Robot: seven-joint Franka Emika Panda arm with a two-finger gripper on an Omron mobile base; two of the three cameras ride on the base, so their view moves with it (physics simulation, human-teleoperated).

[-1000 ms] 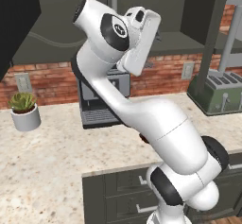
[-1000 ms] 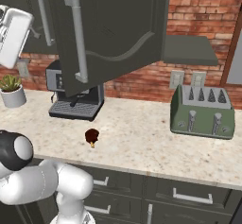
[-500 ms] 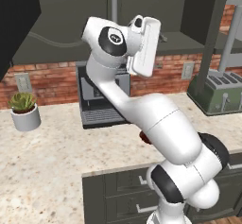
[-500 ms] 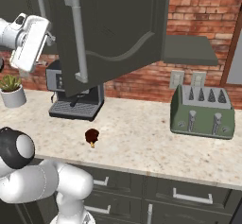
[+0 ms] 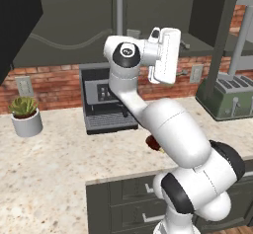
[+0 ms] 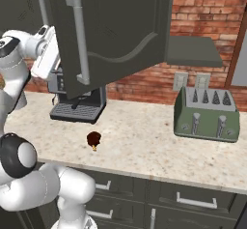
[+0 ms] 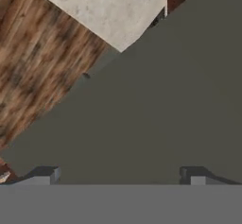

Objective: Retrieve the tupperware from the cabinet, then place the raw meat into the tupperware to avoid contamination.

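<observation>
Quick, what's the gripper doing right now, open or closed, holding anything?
Gripper: open, jaws spread wide, holding nothing, facing the dark cabinet door.

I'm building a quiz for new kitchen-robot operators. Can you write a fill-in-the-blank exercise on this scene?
1. The raw meat lies on the counter in front of the ____ machine.
2. The cabinet door stands ____.
3. The toaster has ____ slots.
4. The tool has its jaws ____, holding nothing.

Missing words: coffee; open; four; open
</observation>
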